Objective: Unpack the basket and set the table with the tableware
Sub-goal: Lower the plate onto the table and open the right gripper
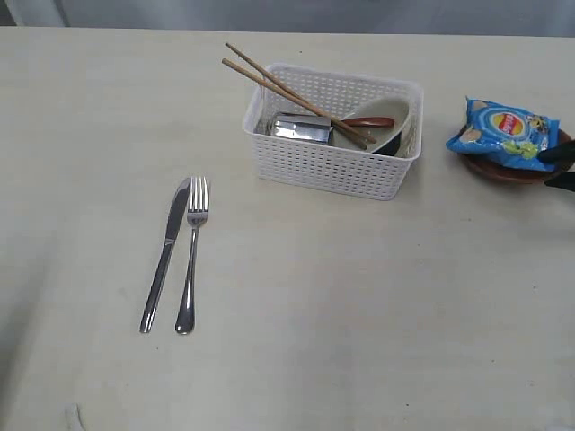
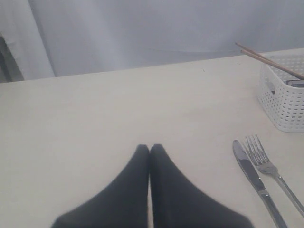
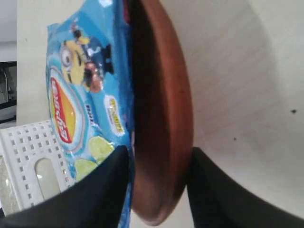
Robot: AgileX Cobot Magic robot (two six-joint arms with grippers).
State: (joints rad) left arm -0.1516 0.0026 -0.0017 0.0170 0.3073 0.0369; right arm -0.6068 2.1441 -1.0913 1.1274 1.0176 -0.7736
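Observation:
The white basket (image 1: 323, 166) stands at the back centre of the table (image 1: 341, 305). It holds the wooden chopsticks (image 1: 287, 90) leaning over its left rim, the steel cup (image 1: 303, 128), the white bowl (image 1: 395, 126) and the reddish-brown spoon (image 1: 370, 121). Left of it, the knife (image 1: 166, 256) and fork (image 1: 191, 260) lie side by side. At the far right my right gripper (image 3: 159, 151) is partly open astride the rim of the dark brown plate (image 3: 161, 109), which carries the blue snack bag (image 3: 85, 85). My left gripper (image 2: 149, 148) is shut and empty above bare table, left of the knife (image 2: 254, 178).
The basket (image 3: 28, 156) lies just beyond the plate in the right wrist view. A pale wall runs behind the table's far edge. Only the black tips of the right gripper (image 1: 561, 166) show at the exterior view's right edge.

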